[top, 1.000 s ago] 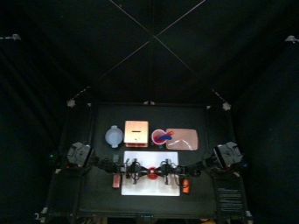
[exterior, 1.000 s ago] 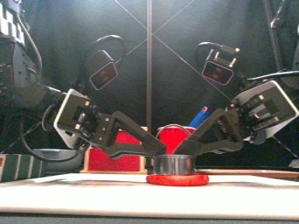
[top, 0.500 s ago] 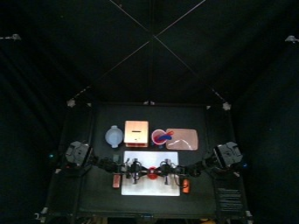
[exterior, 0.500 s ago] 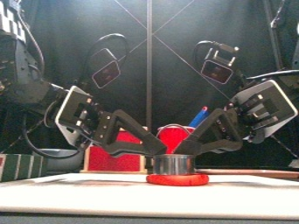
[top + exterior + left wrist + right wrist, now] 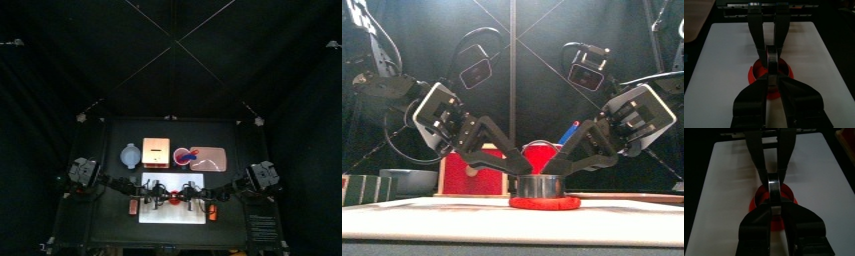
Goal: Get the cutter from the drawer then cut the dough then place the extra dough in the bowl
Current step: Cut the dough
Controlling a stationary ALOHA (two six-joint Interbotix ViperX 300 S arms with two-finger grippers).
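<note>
L gripper (image 5: 513, 180) & R gripper (image 5: 565, 178): jaws of each clamped on metal cutter (image 5: 540, 186) handle, opp. sides. Cutter upright, pressed on red dough disc (image 5: 545, 204), mid white cutting board (image 5: 422, 212). Behind board: blue-grey bowl (image 5: 130, 155), wooden box (image 5: 158, 151).

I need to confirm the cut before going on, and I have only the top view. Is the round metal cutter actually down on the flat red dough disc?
Observer: Yes. The front view shows the round metal cutter upright on the flat red dough disc, with dough showing at both sides.
Operator: Do both grippers hold it?
Observer: The wrist views show the left gripper and the right gripper each pinched on its handle, from opposite sides.
</note>
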